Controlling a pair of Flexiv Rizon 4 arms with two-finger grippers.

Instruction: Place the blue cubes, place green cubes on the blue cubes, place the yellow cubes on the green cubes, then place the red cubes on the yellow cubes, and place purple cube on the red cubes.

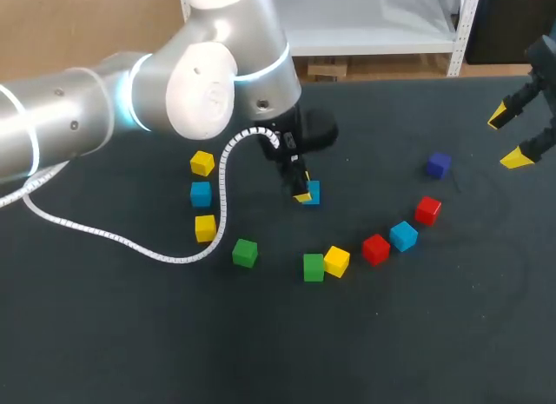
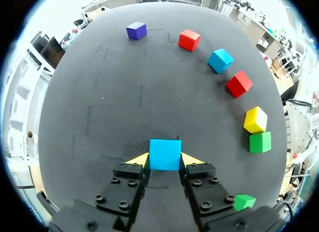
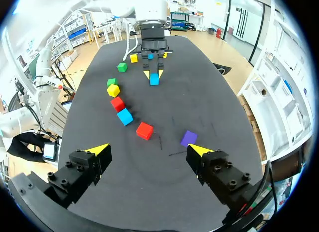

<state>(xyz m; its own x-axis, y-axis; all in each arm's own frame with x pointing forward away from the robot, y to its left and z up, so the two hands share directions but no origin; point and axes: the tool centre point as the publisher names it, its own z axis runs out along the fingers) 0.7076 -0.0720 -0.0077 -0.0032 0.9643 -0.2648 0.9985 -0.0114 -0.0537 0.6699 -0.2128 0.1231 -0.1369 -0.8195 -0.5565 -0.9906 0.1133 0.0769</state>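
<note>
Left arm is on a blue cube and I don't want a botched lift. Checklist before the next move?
1. Grasp: left gripper is shut on the blue cube, one yellow tip against each side: ok.
2. Centring: the cube sits midway between the fingers and square to them: ok.
3. Cube lifted off the table: cannot tell.
4. Neighbours: the nearest green cube and yellow cube lie apart from the held cube: ok.
5. Right gripper is open and empty, off near the table's right edge and far from the left arm: ok.
6. Stack begun: not ok, every cube lies singly.
</note>
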